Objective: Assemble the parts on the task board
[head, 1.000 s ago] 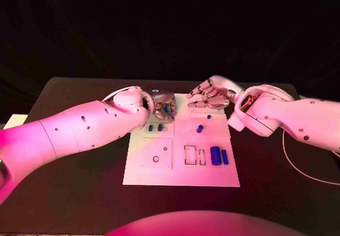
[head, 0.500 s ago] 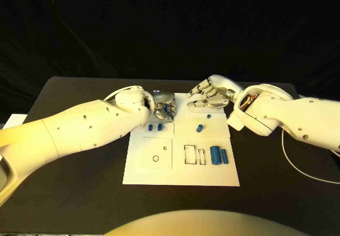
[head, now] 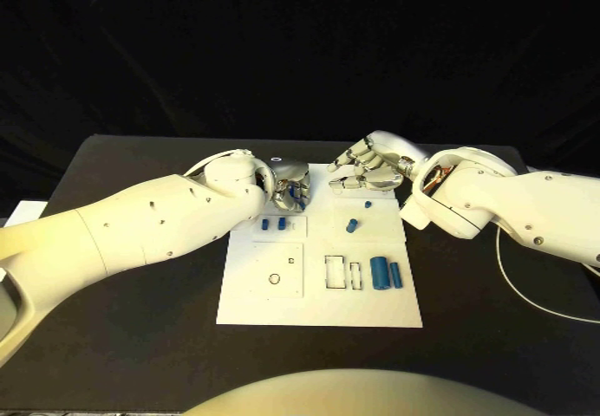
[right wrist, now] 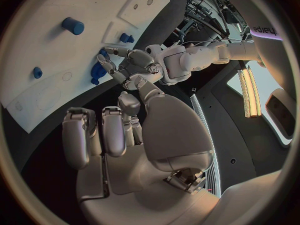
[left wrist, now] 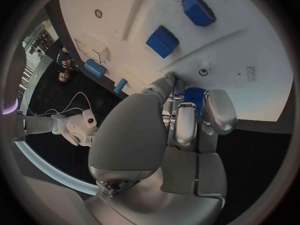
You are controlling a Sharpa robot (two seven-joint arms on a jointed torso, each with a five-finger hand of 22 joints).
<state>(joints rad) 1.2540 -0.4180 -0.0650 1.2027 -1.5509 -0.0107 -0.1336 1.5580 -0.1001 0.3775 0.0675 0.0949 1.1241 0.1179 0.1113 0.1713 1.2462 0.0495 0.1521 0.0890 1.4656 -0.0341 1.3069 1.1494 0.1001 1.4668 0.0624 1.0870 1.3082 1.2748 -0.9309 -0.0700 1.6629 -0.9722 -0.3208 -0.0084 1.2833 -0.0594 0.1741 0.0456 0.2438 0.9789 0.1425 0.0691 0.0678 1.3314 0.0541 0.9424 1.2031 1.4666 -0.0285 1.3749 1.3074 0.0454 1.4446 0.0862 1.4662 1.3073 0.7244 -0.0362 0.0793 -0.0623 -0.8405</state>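
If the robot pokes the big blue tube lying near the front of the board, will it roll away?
Probably, if poked from the side: the tube looks round and lies flat on the smooth board. A slimmer part lies right beside it and might stop it. It looks stiff.

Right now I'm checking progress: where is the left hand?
In the head view, the left hand is at the task board's far left corner, fingers closed on a blue part.

blue part [left wrist: 192, 96] half hidden by left fingers [left wrist: 185, 122]
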